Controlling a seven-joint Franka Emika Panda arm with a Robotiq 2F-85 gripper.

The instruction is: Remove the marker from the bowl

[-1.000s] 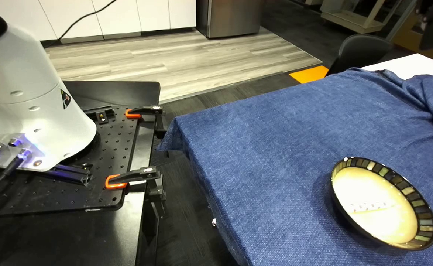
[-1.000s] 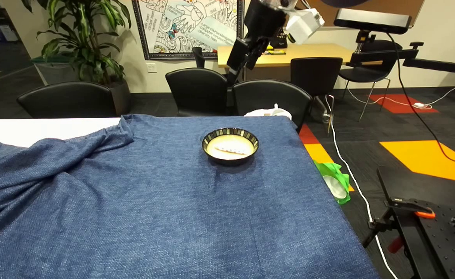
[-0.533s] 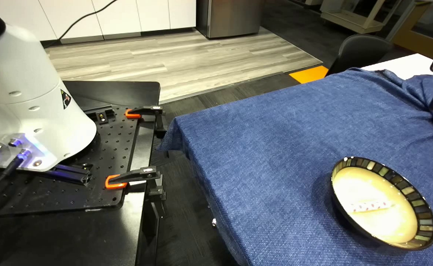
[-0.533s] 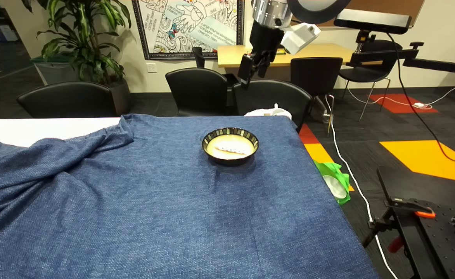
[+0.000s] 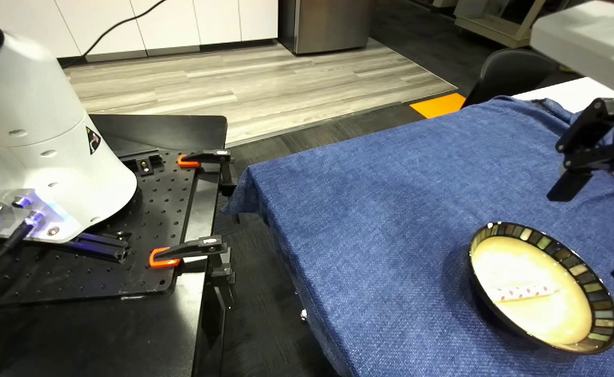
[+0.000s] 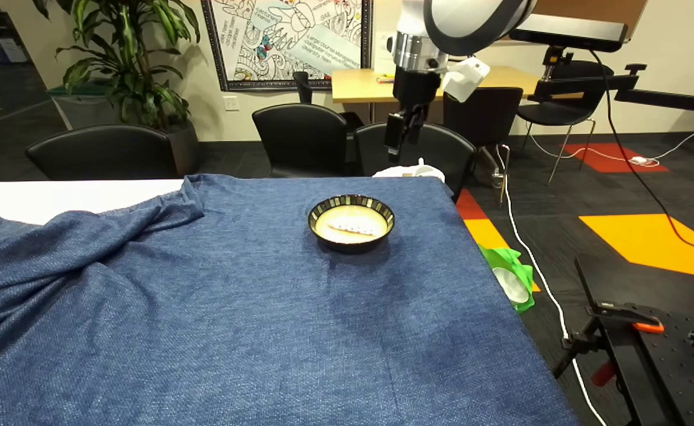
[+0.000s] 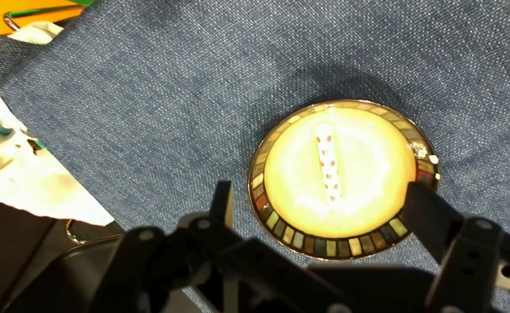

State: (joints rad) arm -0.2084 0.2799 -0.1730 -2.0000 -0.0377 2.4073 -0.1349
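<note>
The marker, a slim white stick with dark reddish dots, lies inside the bowl in both exterior views (image 5: pixel 525 293) (image 6: pixel 351 228) and in the wrist view (image 7: pixel 329 167). The bowl has a cream inside and a dark rim with yellowish and greenish dashes (image 5: pixel 580 270) (image 6: pixel 351 201) (image 7: pixel 331 248); it stands upright on a blue cloth. My gripper (image 5: pixel 600 228) is open and empty, above the table and apart from the bowl. It also shows in an exterior view (image 6: pixel 404 145), higher than the bowl. In the wrist view its spread fingers (image 7: pixel 319 188) frame the bowl's near part.
The blue cloth (image 6: pixel 252 307) covers the table, with folds (image 6: pixel 86 254) at one end. A white item (image 6: pixel 412 171) and black chairs (image 6: pixel 417 142) stand beyond the table edge. A camera on a stand (image 6: pixel 568 32) is at the side. Clamps (image 5: pixel 191 248) hold the robot's base board.
My gripper has come down and moved nearer the bowl, entering further into the exterior views, with its fingers spread. The bowl and the marker have not moved.
</note>
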